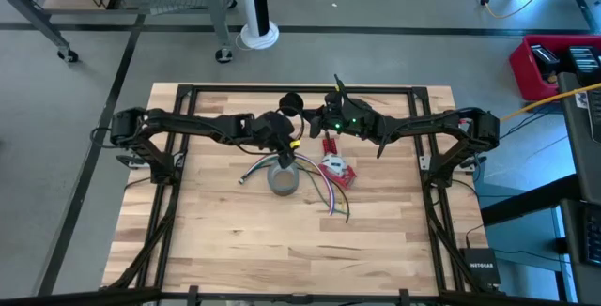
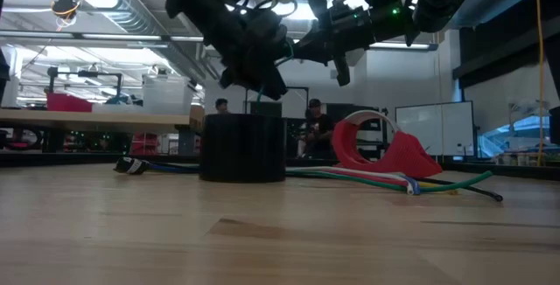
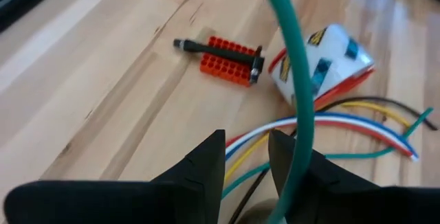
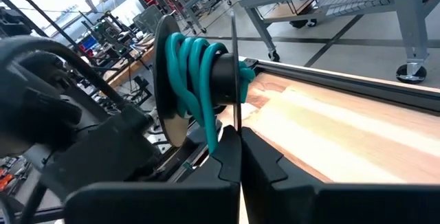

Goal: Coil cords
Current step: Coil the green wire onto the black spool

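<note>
**Green cord going onto the spool**

Green cord [image 4: 196,73] sits in several turns on a dark spool [image 4: 165,80], which the right tool [image 4: 237,148] clamps by its thin flange above the far middle of the tabletop [image 1: 225,240]. One strand runs down past the left tool [image 3: 246,157], whose fingers stand apart around nothing, beside the grey tape roll [image 1: 283,179]. Loose coloured cords [image 1: 324,189] trail near the red dispenser [image 1: 336,170]. Judged best: regrip the strand close to the spool, keep light tension, and lay each turn beside the last.
</note>
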